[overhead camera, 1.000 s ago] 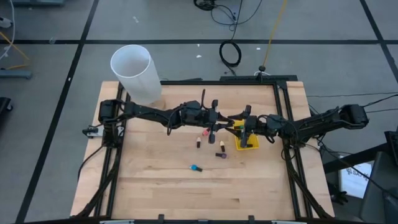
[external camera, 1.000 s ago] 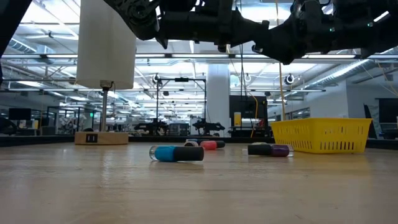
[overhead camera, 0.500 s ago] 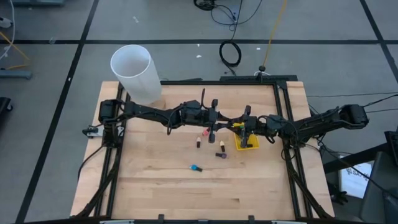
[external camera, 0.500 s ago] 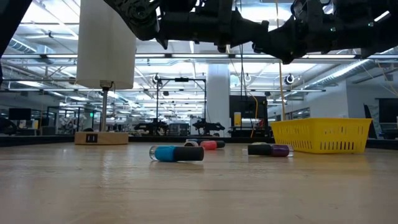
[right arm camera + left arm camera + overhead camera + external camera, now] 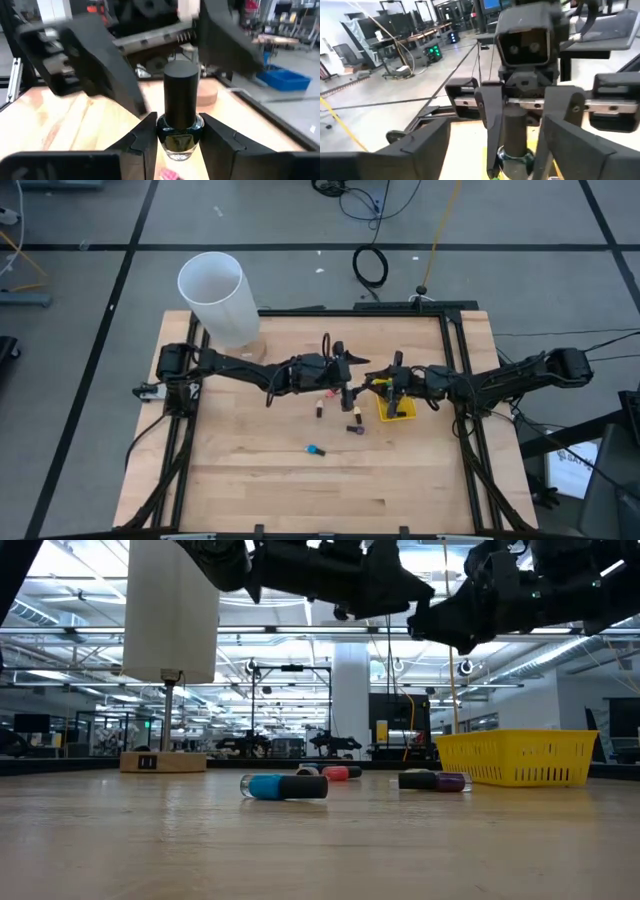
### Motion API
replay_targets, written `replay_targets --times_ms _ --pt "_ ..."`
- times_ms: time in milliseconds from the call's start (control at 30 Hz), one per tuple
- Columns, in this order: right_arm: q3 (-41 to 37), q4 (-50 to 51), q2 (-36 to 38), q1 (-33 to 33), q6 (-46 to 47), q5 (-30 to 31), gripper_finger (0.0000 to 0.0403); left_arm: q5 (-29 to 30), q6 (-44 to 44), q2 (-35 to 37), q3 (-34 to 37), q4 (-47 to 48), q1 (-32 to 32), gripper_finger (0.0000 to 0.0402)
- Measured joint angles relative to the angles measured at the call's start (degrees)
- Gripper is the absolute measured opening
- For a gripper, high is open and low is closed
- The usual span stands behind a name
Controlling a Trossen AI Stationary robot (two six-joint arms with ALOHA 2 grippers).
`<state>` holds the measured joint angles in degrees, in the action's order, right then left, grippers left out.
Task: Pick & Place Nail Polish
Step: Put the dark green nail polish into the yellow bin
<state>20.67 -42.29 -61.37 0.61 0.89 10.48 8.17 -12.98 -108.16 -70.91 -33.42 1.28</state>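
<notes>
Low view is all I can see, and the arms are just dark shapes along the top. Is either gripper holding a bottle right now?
Observer: Yes. The right gripper is shut on a nail polish bottle with a dark cap, gripping the glass part below the cap.
Operator: And the left one?
Observer: The left gripper is open. Its fingers stand clear on either side of that bottle, not touching it.
Operator: Where is this happening over the table?
Observer: From above, the two grippers meet close to the yellow bin, on the side facing the table's middle.
</notes>
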Motion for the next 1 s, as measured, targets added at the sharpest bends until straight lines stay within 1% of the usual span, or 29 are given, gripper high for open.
replay_targets --times_ms 100,200,333,433,533,600,733,833,1000 --pt "0.07 5.29 3.03 -0.89 2.14 -0.03 0.0109 2.42 2.06 2.36 -0.02 4.23 -0.29 0.0341" --pt "0.43 12.18 7.29 -1.52 4.14 -0.02 0.0109 5.29 4.20 5.07 -0.02 11.49 -0.26 0.0355" --pt "0.59 21.34 12.72 -1.71 7.89 -0.19 0.0109 9.97 6.09 8.84 -0.02 21.44 -0.26 0.0359" --pt "0.59 29.60 15.84 -1.67 12.18 -1.92 0.0109 14.35 7.89 10.88 -0.04 29.36 -0.21 0.0360" --pt "0.59 36.93 17.20 -1.47 16.94 -3.85 0.0109 18.43 10.40 11.21 -0.04 36.45 -0.04 0.0360" --pt "0.59 41.06 17.27 -0.90 19.36 -4.82 0.0109 19.46 11.72 11.18 -0.02 39.85 0.23 0.0360" --pt "0.59 46.92 17.08 0.57 23.40 -8.35 0.0109 19.72 14.35 10.12 -0.02 43.69 0.93 0.0360" --pt "0.59 50.58 17.08 1.23 25.53 -10.85 0.0109 19.73 15.64 9.55 0.00 44.65 1.47 0.0360" --pt "0.59 56.94 16.79 1.32 27.80 -10.51 0.0109 19.69 16.46 9.11 0.00 44.75 2.42 0.0360"
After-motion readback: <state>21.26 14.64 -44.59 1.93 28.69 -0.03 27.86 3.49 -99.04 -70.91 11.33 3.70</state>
